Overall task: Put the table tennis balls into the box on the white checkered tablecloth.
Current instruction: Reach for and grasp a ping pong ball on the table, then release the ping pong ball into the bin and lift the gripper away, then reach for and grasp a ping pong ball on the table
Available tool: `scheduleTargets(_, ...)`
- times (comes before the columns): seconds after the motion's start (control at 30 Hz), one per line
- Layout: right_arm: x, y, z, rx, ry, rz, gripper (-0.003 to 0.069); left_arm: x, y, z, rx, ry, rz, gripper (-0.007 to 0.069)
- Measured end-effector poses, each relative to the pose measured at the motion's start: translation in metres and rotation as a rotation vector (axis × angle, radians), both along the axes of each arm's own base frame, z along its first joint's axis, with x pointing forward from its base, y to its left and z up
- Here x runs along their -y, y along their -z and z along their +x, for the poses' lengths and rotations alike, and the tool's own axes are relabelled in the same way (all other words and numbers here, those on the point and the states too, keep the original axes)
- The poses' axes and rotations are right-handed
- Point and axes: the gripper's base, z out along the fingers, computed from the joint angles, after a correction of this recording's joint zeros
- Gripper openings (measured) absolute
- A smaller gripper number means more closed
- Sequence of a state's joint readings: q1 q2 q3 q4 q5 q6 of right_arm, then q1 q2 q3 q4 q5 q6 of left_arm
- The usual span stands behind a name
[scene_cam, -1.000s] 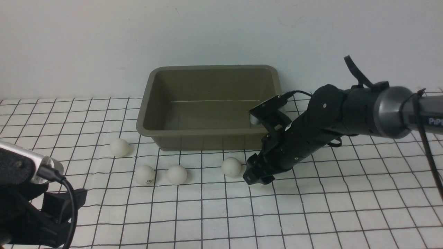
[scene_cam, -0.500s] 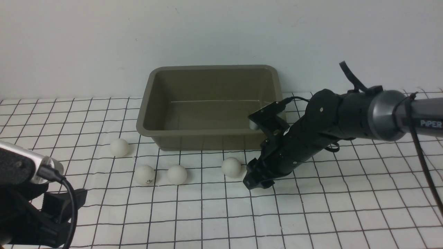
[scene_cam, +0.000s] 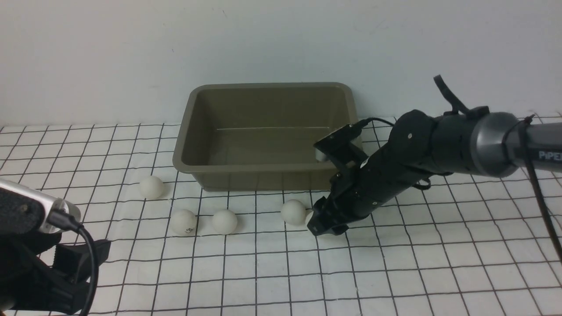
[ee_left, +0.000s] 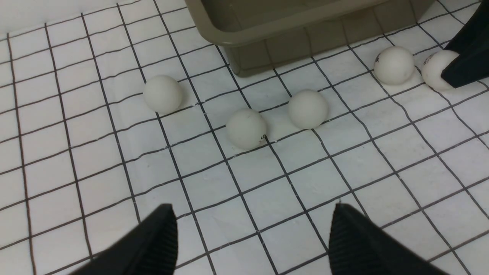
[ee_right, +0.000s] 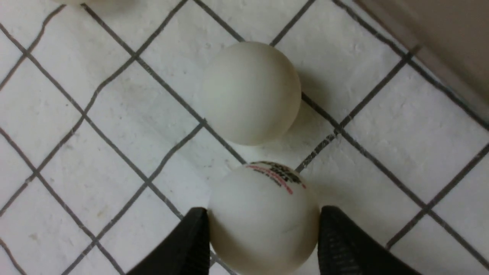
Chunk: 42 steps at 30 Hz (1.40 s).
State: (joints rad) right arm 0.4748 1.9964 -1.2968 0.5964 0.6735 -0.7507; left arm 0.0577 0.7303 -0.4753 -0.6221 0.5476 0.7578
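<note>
The right gripper (scene_cam: 324,227) stood low on the checkered tablecloth (scene_cam: 395,263), just near of the box (scene_cam: 263,168) at its right end. Its jaws pressed against both sides of a printed ball (ee_right: 263,221). A neighbour ball (scene_cam: 293,212) lay just to the left, apart from it. Farther left on the cloth lay a middle ball (scene_cam: 225,221), a marked ball (scene_cam: 183,221) and a leftmost ball (scene_cam: 151,187), all outside the box. The left gripper (ee_left: 253,208) hung at the near left, jaws wide apart over bare cloth.

Black right arm (scene_cam: 408,162), grey collar (scene_cam: 487,142) (lettering, perhaps PiPER), black cable (scene_cam: 92,259)
</note>
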Motion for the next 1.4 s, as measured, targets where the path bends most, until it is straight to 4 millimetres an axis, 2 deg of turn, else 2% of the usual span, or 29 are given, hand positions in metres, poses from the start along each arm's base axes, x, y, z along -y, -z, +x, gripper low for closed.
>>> scheduleTargets(0.1, 0.003, -0.021, -0.003, 0.050, -0.016, -0.006, 0.0336, 0.000, 0.000, 0.000, 0.000, 0.000, 0.000, 0.0478)
scheduleTargets(0.2, 0.008, -0.054, -0.009, 0.128, -0.033, 0.006, 0.0336, 0.000, 0.000, 0.000, 0.000, 0.000, 0.000, 0.0478)
scheduleTargets(0.23, 0.008, -0.056, -0.010, 0.134, -0.032, 0.007, 0.0336, 0.000, 0.000, 0.000, 0.000, 0.000, 0.000, 0.0478)
scheduleTargets(0.27, 0.009, -0.073, -0.010, 0.194, -0.024, 0.026, 0.0336, 0.000, 0.000, 0.000, 0.000, 0.000, 0.000, 0.0478)
scheduleTargets(0.37, 0.007, -0.089, 0.000, 0.271, -0.003, 0.053, 0.0336, 0.000, 0.000, 0.000, 0.000, 0.000, 0.000, 0.0478)
scheduleTargets(0.4, 0.006, -0.098, 0.011, 0.312, 0.011, 0.070, 0.0336, 0.000, 0.000, 0.000, 0.000, 0.000, 0.000, 0.0478)
scheduleTargets(0.53, 0.004, -0.102, 0.035, 0.350, 0.034, 0.084, 0.0336, 0.000, 0.000, 0.000, 0.000, 0.000, 0.000, 0.0478)
scheduleTargets(0.67, 0.004, -0.092, 0.066, 0.335, 0.028, 0.075, 0.0336, 0.000, 0.000, 0.000, 0.000, 0.000, 0.000, 0.0478)
scheduleTargets(0.83, 0.002, -0.081, 0.077, 0.295, -0.015, 0.051, 0.0345, 0.000, 0.000, 0.000, -0.001, 0.001, 0.000, 0.0478)
scheduleTargets(0.87, 0.002, -0.080, 0.078, 0.293, -0.019, 0.048, 0.0356, 0.000, 0.000, 0.000, -0.001, 0.001, 0.000, 0.0478)
scheduleTargets(0.97, 0.002, -0.079, 0.080, 0.302, -0.027, 0.036, 0.0477, 0.000, 0.000, 0.000, 0.001, 0.005, 0.006, 0.0478)
scheduleTargets(1.1, 0.003, -0.087, 0.079, 0.325, -0.032, 0.031, 0.0549, 0.000, 0.000, 0.000, 0.007, 0.019, 0.024, 0.0478)
scheduleTargets(1.23, 0.010, -0.130, 0.063, 0.370, -0.024, 0.053, 0.0566, 0.000, 0.000, 0.000, 0.008, 0.020, 0.024, 0.0478)
scheduleTargets(1.3, 0.018, -0.161, 0.047, 0.390, -0.014, 0.044, 0.0564, 0.000, 0.000, 0.000, 0.008, 0.019, 0.020, 0.0478)
scheduleTargets(1.4, 0.028, -0.186, 0.031, 0.384, 0.011, 0.026, 0.0560, 0.001, 0.000, 0.000, 0.009, 0.018, 0.015, 0.0478)
